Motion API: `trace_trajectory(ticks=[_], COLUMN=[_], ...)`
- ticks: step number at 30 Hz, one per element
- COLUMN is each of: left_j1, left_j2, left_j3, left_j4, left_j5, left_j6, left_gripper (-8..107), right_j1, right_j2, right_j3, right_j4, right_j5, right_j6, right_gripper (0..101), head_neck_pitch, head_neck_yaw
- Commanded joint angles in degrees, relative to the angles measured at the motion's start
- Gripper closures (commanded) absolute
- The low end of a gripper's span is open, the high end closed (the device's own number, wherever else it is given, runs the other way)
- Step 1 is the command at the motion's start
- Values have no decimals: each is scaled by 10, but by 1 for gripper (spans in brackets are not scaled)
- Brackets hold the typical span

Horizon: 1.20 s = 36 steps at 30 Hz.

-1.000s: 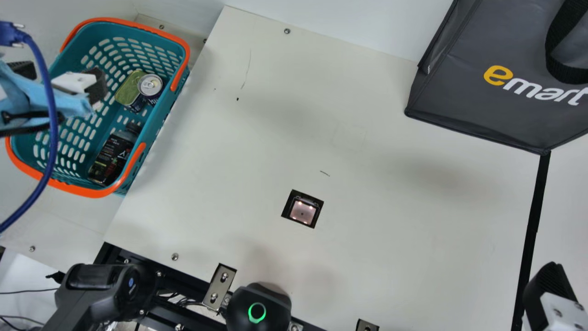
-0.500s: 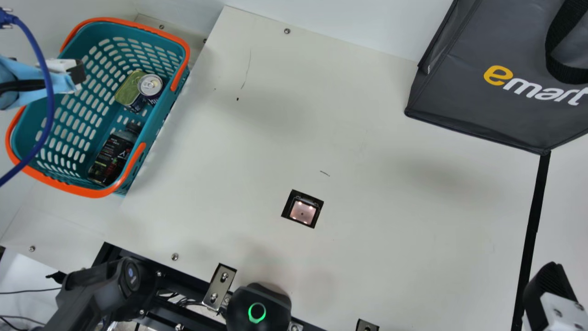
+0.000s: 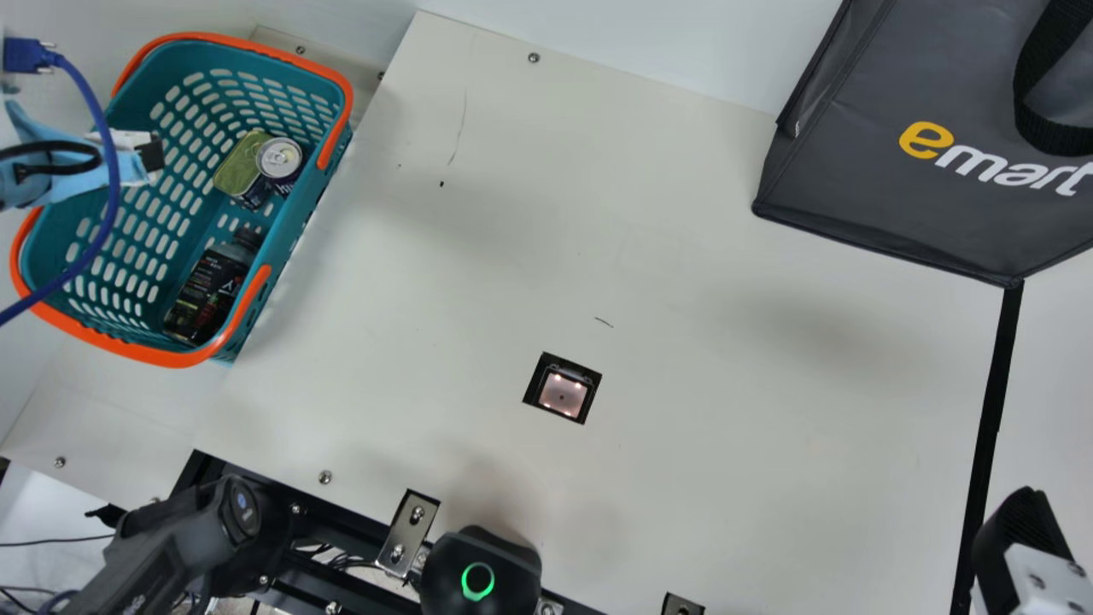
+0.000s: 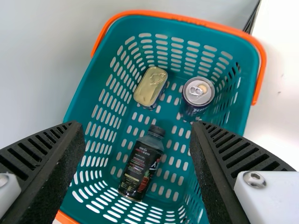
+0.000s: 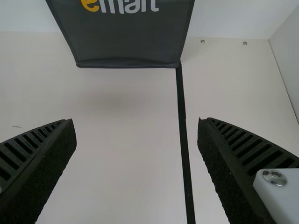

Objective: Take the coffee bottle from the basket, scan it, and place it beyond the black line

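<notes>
One coffee bottle (image 4: pixel 141 165) lying in the perforated teal basket (image 4: pixel 140 24), beyond the left jaws.
The left gripper (image 3: pixel 150 156) is positioned over the basket, jaws spread apart; a pull-tab tin (image 4: pixel 150 86) and a beverage can (image 4: pixel 198 91) are located off the bottle's cap end. The right gripper (image 3: pixel 1020 538) has its jaws apart, with the black line (image 5: pixel 184 140) passing beneath the gap.

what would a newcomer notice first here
Probably the teal basket with orange handles at the main view's left, holding a dark bottle, a drink can and a flat gold-lidded tin. Next, the big dark grey bag at the upper right, and the small lit scanner window set into the pale table.
</notes>
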Motion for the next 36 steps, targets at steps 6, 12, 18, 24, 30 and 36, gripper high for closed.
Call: trace_trajectory(ticks=[6,12,18,24,30,36], left_j1=[13,23,31,38,45,50], left_j2=[49,91,132,177,224,266], left_j3=[-1,-2,3,8,13,17], left_j4=[-20,-42,-66,-89,-107,-121], left_j5=[-20,-38,-60,-87,-116,-142], left_j6=[48,95,146,198,246,288], left_gripper=[9,9,9,9,9,9], right_j1=[0,0,0,0,0,0], right_j2=[0,0,0,0,0,0], right_j3=[0,0,0,0,0,0], right_j4=[0,0,0,0,0,0], right_j5=[0,0,0,0,0,0], right_j6=[0,0,0,0,0,0], right_gripper=[10,10,10,10,10,10], head_neck_pitch=[-10,-10,-10,-10,-10,-10], head_neck_yaw=[1,1,1,1,1,1])
